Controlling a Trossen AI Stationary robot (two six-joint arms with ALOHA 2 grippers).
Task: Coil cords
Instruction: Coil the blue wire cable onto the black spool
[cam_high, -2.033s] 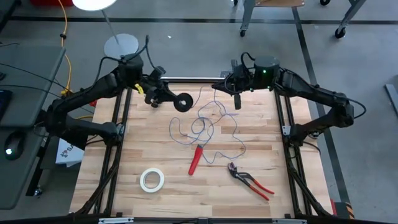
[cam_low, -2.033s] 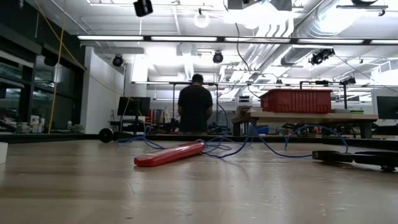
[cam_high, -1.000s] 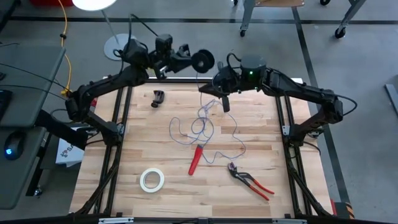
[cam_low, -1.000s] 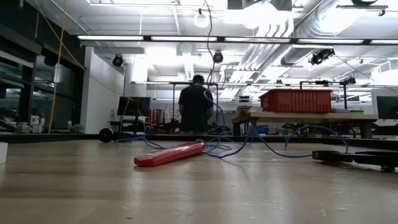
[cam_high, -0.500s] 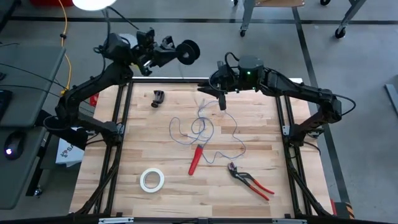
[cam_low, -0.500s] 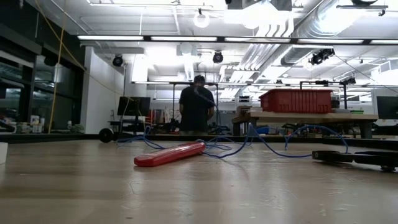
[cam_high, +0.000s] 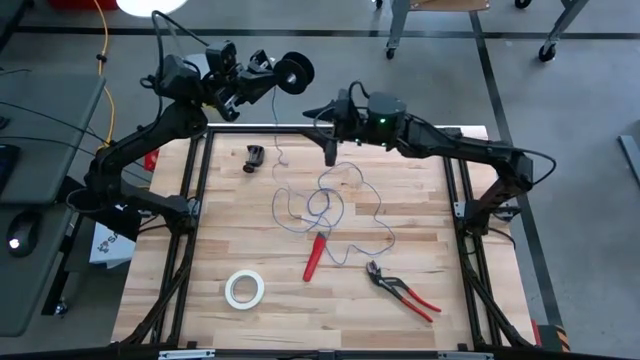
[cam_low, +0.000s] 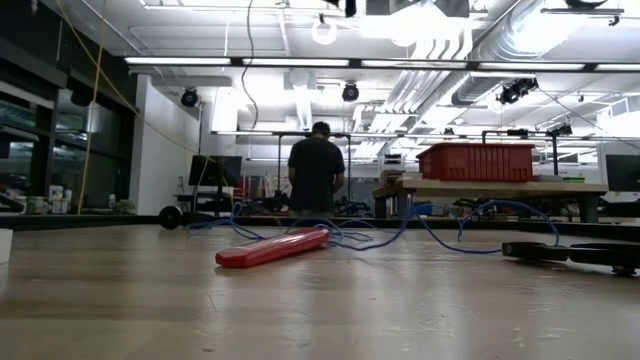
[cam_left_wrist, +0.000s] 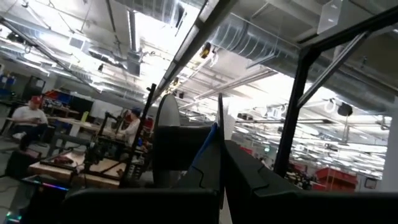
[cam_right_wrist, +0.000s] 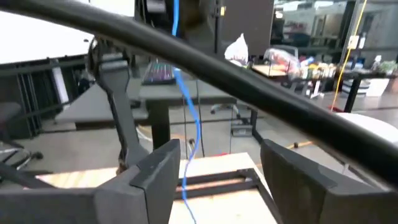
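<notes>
My left gripper is raised high near the table's far edge, shut on the small black spool. The thin blue-violet cord lies in loose loops on the wooden table, and one strand rises toward the spool. My right gripper hovers open near the far edge, level, pointing toward the table's left. In the right wrist view a cord strand hangs between the spread fingers, close to one; I cannot tell whether it touches. My left gripper pinches the spool between its two shut fingers; the spool's disc stands just past them. Which part of the spool they pinch is hidden by the fingers themselves. A bit of cord shows at the fingertips. The spool is lifted clear of the table.
On the table lie a red-handled tool, red-handled pliers, a white tape roll and a small black clip. A yellow cable hangs off the table's left. A person stands far behind.
My right gripper has opened, let go of the cord strand and gone toward the table's left. My left gripper has carried the spool up and toward the table's far edge. The raised strand now hangs slack from the spool; the loops on the table stay.
</notes>
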